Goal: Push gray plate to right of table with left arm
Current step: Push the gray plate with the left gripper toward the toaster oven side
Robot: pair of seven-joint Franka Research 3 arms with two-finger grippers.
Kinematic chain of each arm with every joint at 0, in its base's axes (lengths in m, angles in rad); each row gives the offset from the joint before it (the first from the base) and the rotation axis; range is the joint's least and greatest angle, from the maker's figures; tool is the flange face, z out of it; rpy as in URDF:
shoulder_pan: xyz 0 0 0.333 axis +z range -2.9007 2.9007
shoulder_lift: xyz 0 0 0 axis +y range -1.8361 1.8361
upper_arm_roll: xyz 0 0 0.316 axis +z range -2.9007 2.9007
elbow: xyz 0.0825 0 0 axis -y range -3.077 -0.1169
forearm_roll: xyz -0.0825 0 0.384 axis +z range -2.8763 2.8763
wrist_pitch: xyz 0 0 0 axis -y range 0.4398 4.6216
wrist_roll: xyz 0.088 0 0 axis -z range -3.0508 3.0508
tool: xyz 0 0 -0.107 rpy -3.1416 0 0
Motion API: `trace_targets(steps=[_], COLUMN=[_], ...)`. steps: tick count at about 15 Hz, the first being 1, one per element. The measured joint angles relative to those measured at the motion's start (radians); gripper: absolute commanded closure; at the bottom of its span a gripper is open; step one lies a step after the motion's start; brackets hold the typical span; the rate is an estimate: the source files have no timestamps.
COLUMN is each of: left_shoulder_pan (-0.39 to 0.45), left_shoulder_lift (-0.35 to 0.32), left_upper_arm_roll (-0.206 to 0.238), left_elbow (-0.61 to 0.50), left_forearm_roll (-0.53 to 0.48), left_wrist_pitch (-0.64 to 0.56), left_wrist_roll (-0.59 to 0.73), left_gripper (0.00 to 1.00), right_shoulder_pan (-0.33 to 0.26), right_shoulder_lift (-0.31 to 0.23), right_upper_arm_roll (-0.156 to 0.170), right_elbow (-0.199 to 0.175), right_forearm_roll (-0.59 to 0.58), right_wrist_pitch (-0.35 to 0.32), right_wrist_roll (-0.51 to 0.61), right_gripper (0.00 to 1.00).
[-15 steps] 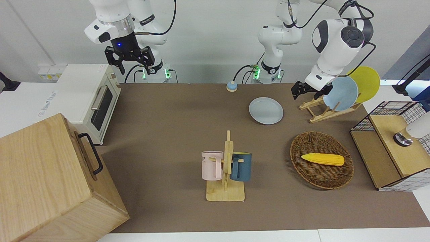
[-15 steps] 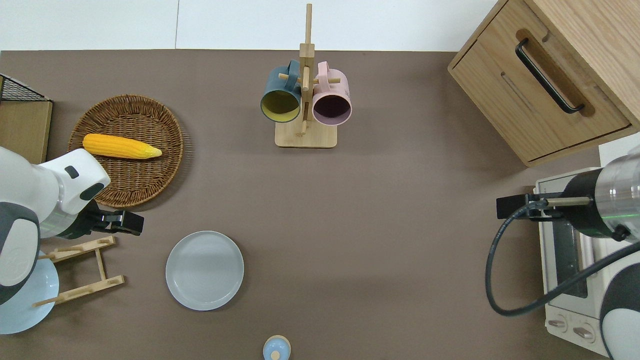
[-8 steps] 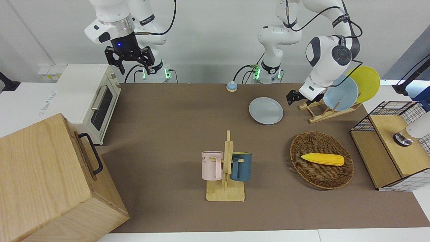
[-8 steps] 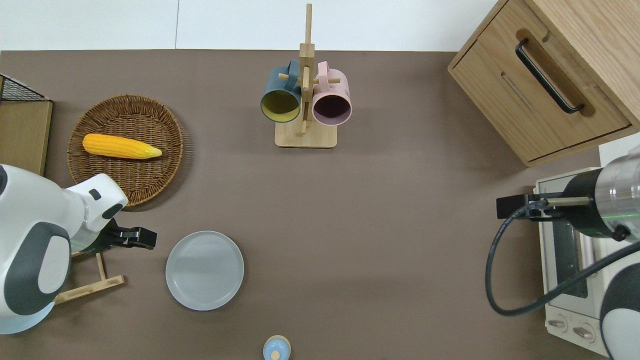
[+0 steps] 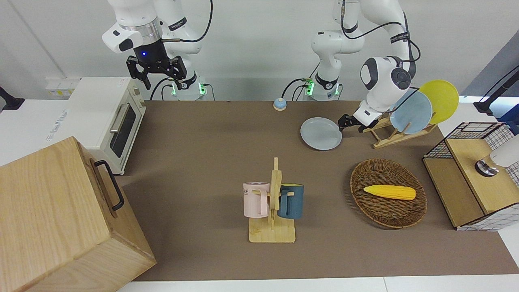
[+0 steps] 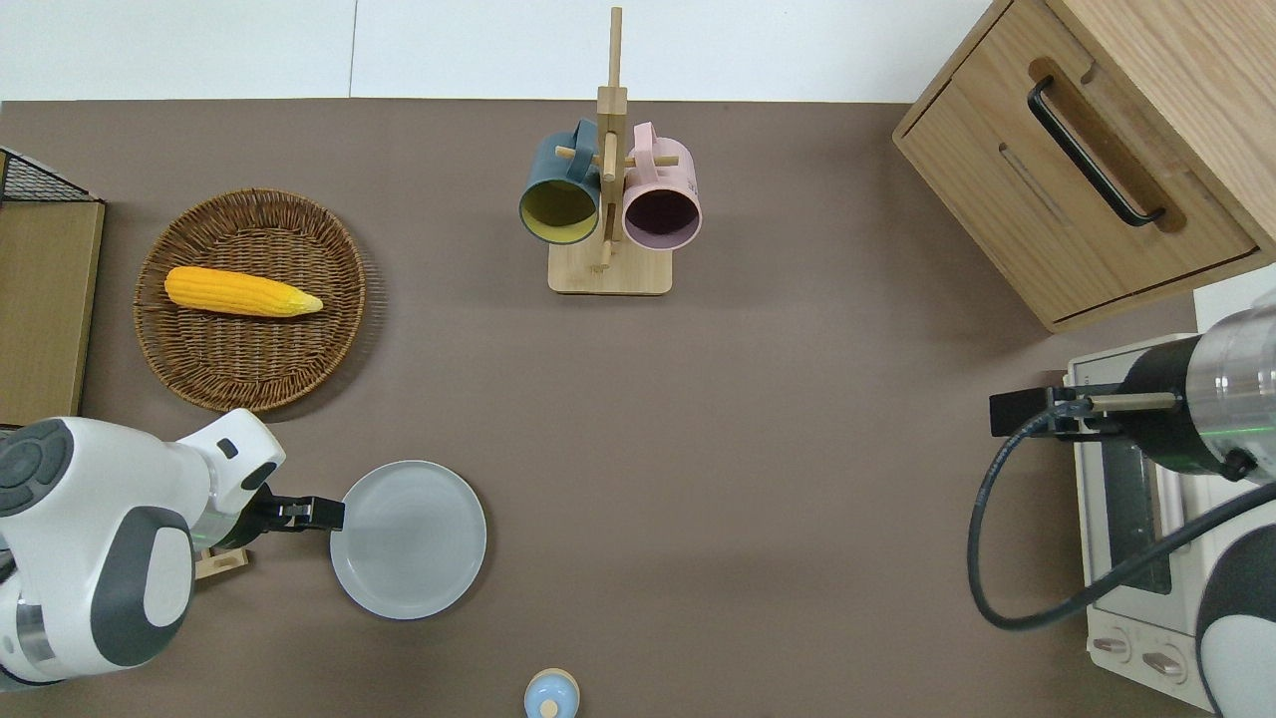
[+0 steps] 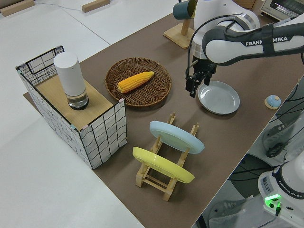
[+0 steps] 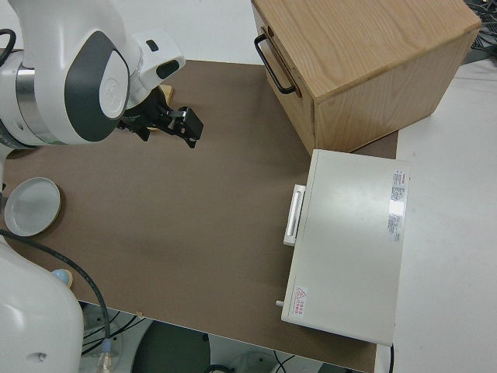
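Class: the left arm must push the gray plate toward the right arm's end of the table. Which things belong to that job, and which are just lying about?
Belong: gray plate; left gripper, at the plate's rim; table.

Lying about: mug rack; basket with corn; plate rack; toaster oven; wooden cabinet. Right arm parked.

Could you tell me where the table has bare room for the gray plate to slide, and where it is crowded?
Bare brown table runs from the gray plate toward the toaster oven, nearer the robots than the mug rack. It is crowded at the left gripper, plate rack and basket.
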Motion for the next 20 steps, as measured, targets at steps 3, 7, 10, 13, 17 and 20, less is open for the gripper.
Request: trace_targets(steps=[3, 7, 10, 13, 17, 20], left_shoulder_pan=[0.002, 0.003, 0.004, 0.005, 0.005, 0.005], left_shoulder_lift=[0.0, -0.004, -0.008, -0.009, -0.009, -0.009], left_upper_arm_roll=[0.0, 0.0, 0.0, 0.0, -0.002, -0.006], left_elbow=[-0.077, -0.085, -0.091, -0.092, -0.102, -0.109], left_forearm_roll=[-0.012, -0.015, -0.024, -0.044, -0.057, -0.069], left_wrist_pitch=[0.064, 0.07, 0.07, 0.07, 0.074, 0.079], left_wrist_roll=[0.007, 0.008, 0.008, 0.007, -0.01, -0.017], left_gripper=[0.16, 0.36, 0.44, 0.44, 0.48, 0.75], right_shoulder_pan=[0.0, 0.0, 0.0, 0.0, 0.0, 0.0], right_shoulder_lift=[0.0, 0.0, 0.0, 0.0, 0.0, 0.0], right_upper_arm_roll=[0.0, 0.0, 0.0, 0.0, 0.0, 0.0], right_elbow=[0.0, 0.0, 0.0, 0.0, 0.0, 0.0], right_forearm_roll=[0.0, 0.0, 0.0, 0.0, 0.0, 0.0], right_wrist_pitch=[0.0, 0.0, 0.0, 0.0, 0.0, 0.0], right_wrist_roll=[0.0, 0.0, 0.0, 0.0, 0.0, 0.0], right_gripper=[0.005, 0.005, 0.005, 0.005, 0.005, 0.005])
